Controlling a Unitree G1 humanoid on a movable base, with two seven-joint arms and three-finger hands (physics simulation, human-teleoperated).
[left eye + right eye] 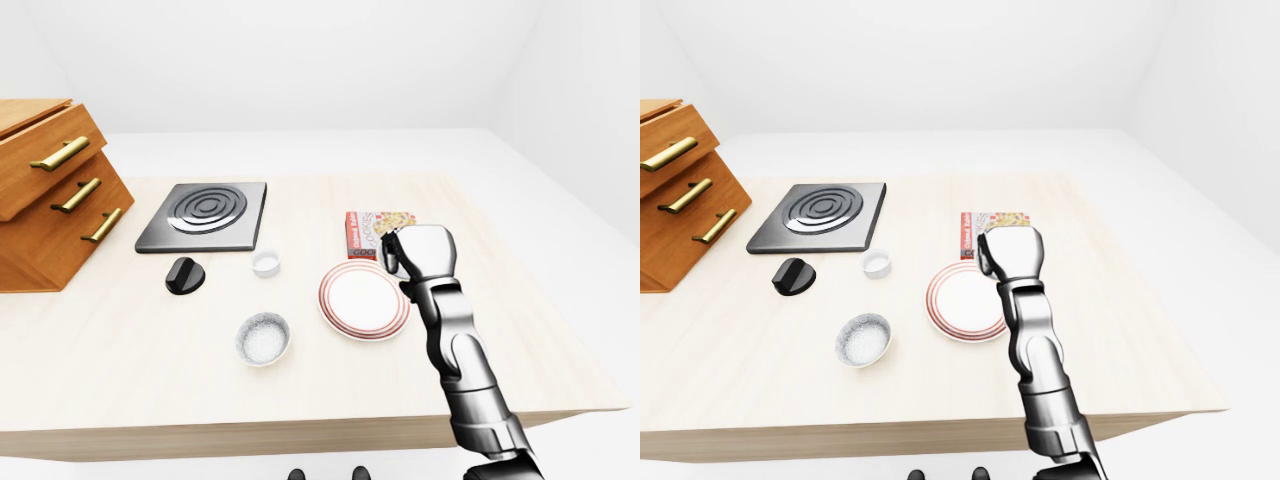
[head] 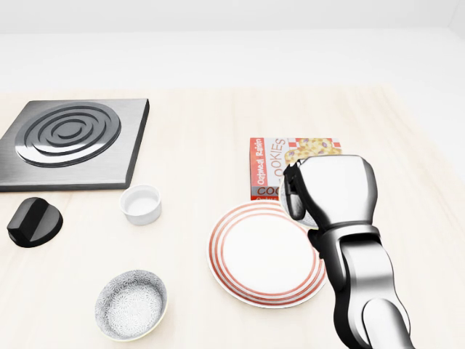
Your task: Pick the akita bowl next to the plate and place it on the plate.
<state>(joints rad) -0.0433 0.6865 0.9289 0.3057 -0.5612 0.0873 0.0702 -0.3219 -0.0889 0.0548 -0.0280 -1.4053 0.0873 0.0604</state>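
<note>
nearest in the head view, a round speckled grey bowl (image 2: pixel 131 304) sits on the pale wood table (image 2: pixel 196 145), apart to the left of the red-ringed plate (image 2: pixel 265 254). the glossy metal right hand (image 2: pixel 328 190) hovers over the plate's upper right rim, its finger state impossible to tell. farther lie a small white cup (image 2: pixel 141 203), black knob (image 2: pixel 33 221), cookie box (image 2: pixel 280 160) and ridged stove plate (image 2: pixel 69 142).

Head view, all on the worktop (image 2: pixel 196 131): plate (image 2: pixel 265 254) centre-right, cookie box (image 2: pixel 270 163) just above it. Right hand (image 2: pixel 330 190) hangs over the plate's upper-right rim and the box. Akita bowl (image 2: pixel 131 304) lower left of plate, apart. Ramekin (image 2: pixel 140 204) above bowl. Hob (image 2: pixel 69 142) top left, knob (image 2: pixel 33 221) below it.
</note>
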